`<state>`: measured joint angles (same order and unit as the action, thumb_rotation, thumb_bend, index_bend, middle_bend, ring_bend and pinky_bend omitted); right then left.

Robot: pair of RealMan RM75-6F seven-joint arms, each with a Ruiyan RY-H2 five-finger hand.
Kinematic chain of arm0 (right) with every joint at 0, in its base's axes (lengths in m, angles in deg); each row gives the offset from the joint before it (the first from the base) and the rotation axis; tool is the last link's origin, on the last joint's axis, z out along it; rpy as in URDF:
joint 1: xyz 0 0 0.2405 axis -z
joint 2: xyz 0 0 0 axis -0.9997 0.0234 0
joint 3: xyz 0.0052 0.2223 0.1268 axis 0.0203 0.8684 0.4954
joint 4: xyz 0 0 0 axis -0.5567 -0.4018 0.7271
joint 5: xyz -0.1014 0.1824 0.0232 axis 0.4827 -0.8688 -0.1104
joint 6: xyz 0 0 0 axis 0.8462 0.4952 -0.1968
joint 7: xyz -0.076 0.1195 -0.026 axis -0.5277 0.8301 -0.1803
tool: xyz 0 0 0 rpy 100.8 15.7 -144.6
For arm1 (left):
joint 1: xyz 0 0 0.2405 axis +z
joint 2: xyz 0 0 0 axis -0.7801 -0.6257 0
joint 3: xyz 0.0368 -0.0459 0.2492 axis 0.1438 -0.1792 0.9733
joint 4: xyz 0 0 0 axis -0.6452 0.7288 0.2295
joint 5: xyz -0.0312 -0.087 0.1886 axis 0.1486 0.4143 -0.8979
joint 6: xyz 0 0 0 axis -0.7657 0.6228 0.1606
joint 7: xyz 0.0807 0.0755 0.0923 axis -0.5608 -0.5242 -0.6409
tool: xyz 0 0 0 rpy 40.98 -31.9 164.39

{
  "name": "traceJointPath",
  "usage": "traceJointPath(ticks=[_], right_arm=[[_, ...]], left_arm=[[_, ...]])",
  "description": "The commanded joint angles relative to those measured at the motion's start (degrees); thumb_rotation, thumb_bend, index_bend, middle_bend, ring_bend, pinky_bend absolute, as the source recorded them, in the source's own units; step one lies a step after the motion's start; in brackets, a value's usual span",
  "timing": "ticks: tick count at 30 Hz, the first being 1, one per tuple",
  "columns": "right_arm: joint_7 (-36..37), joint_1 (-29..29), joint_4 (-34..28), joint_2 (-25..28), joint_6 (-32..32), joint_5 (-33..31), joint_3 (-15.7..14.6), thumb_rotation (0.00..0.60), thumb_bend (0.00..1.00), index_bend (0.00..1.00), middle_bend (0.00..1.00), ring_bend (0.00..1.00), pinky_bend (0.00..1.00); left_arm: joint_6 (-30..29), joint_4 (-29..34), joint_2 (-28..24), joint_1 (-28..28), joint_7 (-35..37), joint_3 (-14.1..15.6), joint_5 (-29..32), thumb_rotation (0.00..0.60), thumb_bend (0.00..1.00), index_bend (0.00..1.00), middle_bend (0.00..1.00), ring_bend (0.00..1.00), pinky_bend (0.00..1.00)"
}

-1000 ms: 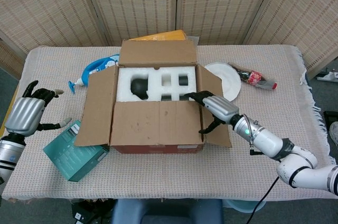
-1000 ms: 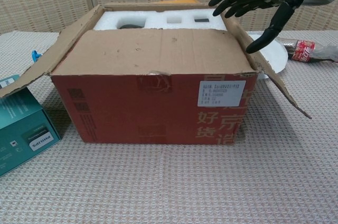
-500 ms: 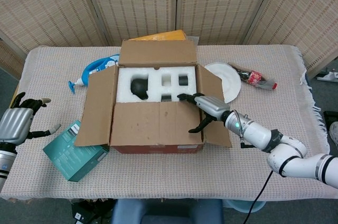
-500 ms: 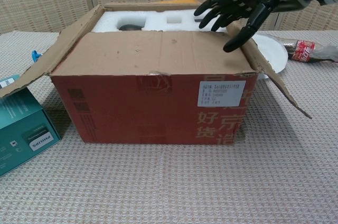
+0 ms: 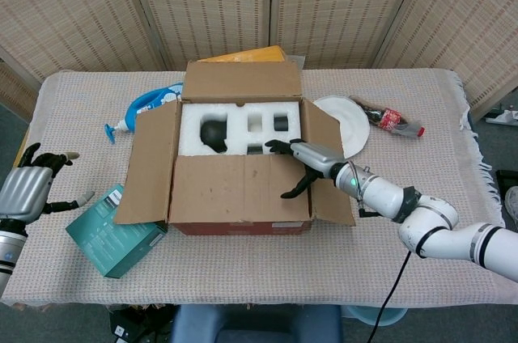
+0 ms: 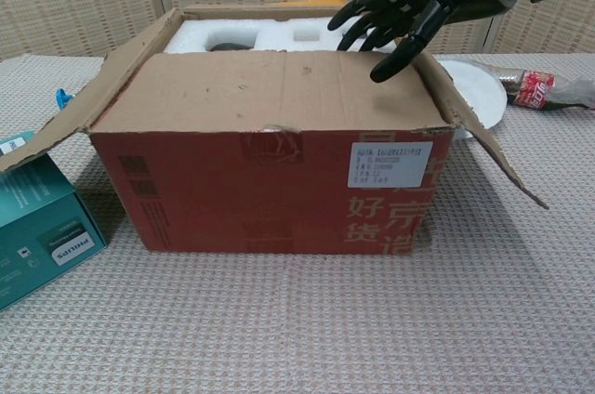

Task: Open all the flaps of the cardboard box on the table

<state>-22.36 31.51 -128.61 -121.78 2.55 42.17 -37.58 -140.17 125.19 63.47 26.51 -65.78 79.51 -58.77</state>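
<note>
The cardboard box [image 5: 239, 218] [image 6: 270, 180] stands mid-table. Its far flap [image 5: 243, 81] and both side flaps [image 5: 150, 161] [image 5: 330, 161] are folded out; the near flap [image 5: 240, 187] [image 6: 270, 89] still lies flat over the front part of the white foam insert [image 5: 239, 126]. My right hand [image 5: 306, 161] [image 6: 400, 11] hovers over the near flap's right end, fingers spread, thumb pointing down at the cardboard, holding nothing. My left hand [image 5: 29, 190] hangs at the table's left edge, fingers apart, empty.
A teal carton [image 5: 117, 232] [image 6: 35, 227] lies left of the box. A blue spray bottle [image 5: 146, 106] sits behind the left flap. A white plate [image 5: 350, 120] and a cola bottle [image 5: 392, 120] [image 6: 548, 89] lie to the right. An orange packet [image 5: 243, 55] sits behind the box.
My right hand reached further left over the near flap's right end. My left hand dropped lower and outward at the table's left edge, then held still.
</note>
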Motion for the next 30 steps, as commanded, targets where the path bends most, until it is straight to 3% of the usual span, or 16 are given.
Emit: traceJointPath(ticks=[1,8,12,16,21,27,30], right_arm=[[2.5,0.5,-1.0,0.8,0.7,1.0,0.6,0.520,0.12,0.04,0.15,0.08,0.00],[11.0,2.9,-3.6,2.8,-0.3,4.2,2.1,0.519,0.12,0.04,0.17,0.09,0.00],[18.8,4.7,-5.2,4.5,-2.6,7.5,2.4,0.518,0.12,0.04,0.17,0.10,0.00],[30.8,6.0,-5.4,6.2,-7.8,13.2,0.8,0.517,0.12,0.04,0.18,0.11,0.00],[50.6,5.6,-2.4,7.8,-18.5,23.7,-5.6,0.517,0.12,0.04,0.19,0.14,0.00],[79.4,2.4,9.1,7.4,-38.5,38.0,-17.9,0.516,0.12,0.04,0.19,0.16,0.00],[88.2,1.6,14.9,6.0,-46.2,40.7,-22.0,0.515,0.12,0.04,0.19,0.18,0.00]], left_arm=[[0.2,0.1,-0.1,0.0,-0.1,-0.2,0.3,0.280,0.22,0.24,0.34,0.24,0.00],[0.5,0.3,0.0,-0.3,-0.5,-0.5,0.4,0.278,0.22,0.24,0.34,0.24,0.00],[0.7,0.4,0.0,-0.5,-0.9,-0.8,0.5,0.276,0.22,0.24,0.34,0.24,0.00],[0.9,0.6,0.0,-0.8,-1.3,-1.0,0.6,0.274,0.22,0.24,0.34,0.24,0.00],[1.0,1.0,0.0,-1.1,-1.8,-1.3,0.7,0.277,0.22,0.24,0.34,0.24,0.00],[1.0,1.7,-0.2,-1.4,-2.5,-1.7,0.8,0.275,0.22,0.24,0.34,0.24,0.00],[1.0,2.0,-0.2,-1.5,-2.9,-1.8,0.8,0.276,0.22,0.24,0.34,0.24,0.00]])
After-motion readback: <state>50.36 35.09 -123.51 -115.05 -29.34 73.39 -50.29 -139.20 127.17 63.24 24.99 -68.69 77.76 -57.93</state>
